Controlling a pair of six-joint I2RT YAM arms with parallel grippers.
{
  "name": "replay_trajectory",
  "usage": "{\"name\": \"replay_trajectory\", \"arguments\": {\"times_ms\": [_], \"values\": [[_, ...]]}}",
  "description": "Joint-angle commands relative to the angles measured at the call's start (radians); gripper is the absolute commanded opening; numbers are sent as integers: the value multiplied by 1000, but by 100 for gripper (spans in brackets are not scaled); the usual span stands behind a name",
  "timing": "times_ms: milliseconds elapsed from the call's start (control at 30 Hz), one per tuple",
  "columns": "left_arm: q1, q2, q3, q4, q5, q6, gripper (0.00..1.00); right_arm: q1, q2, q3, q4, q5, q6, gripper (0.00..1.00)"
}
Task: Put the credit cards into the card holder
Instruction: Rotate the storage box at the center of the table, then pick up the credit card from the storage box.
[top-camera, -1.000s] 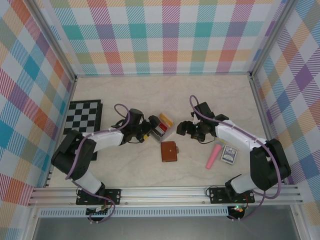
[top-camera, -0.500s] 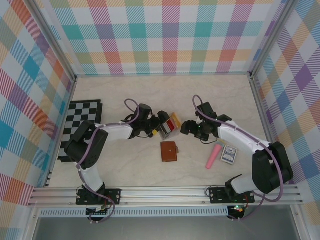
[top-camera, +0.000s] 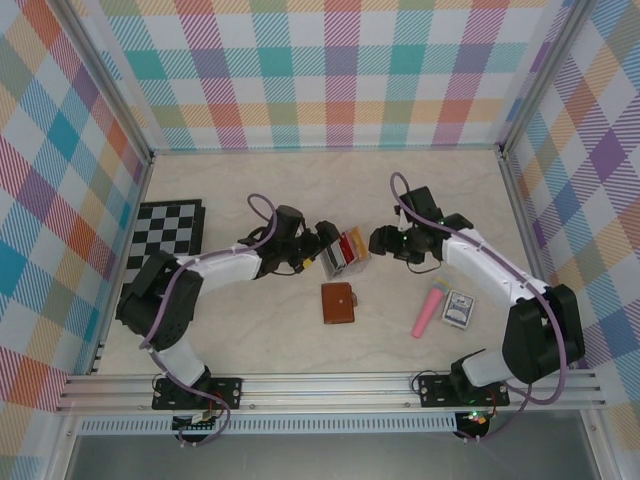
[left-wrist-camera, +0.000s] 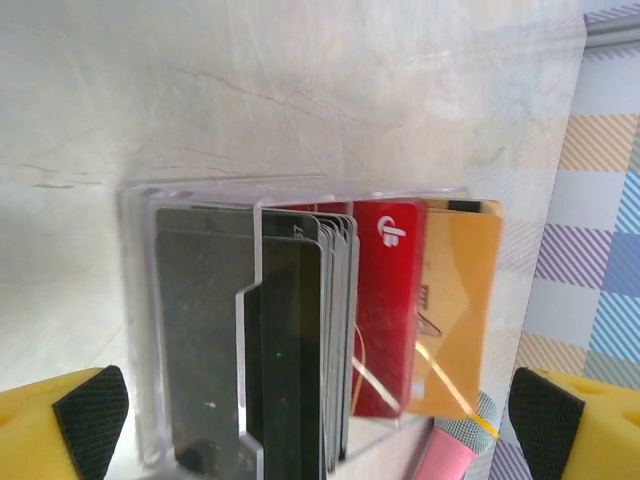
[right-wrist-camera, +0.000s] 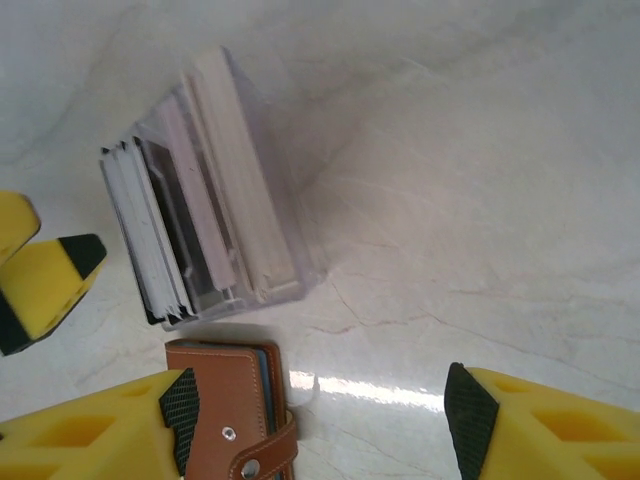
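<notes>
- The left tool (top-camera: 320, 251) gaped wide and empty, the credit cards (left-wrist-camera: 385, 310) upright in a clear rack (left-wrist-camera: 140, 330) dead ahead between its fingers (left-wrist-camera: 88, 412).
- The right tool (top-camera: 381, 243), also open and empty, faced the rack's far side.
- The card holder (top-camera: 338, 302) lay closed just beside the rack.

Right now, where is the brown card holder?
In the top view the card holder lies closed mid-table, just on the near side of the clear card rack, left of the pink object.

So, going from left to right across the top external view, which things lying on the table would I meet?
Chessboard → clear rack with credit cards → pink tube → small box of playing cards.
</notes>
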Motion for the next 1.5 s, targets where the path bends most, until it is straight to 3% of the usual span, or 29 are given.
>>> {"name": "replay_trajectory", "arguments": {"times_ms": [0,267,767,1067,1467], "values": [[-13,-103,-26,-102,-95,71,100,42,71,87,-102,99,-101,67],[-8,-217,-96,-175,-151,107,100,134,240,249,-203,287,-154,69],[-9,-222,-138,-145,-107,103,100,135,441,397,-232,310,-233,71],[-10,-187,-125,-134,-83,101,100,136,428,430,-257,395,-260,70],[-10,-161,-115,-125,-62,95,100,140,406,447,-262,380,-290,60]]}}
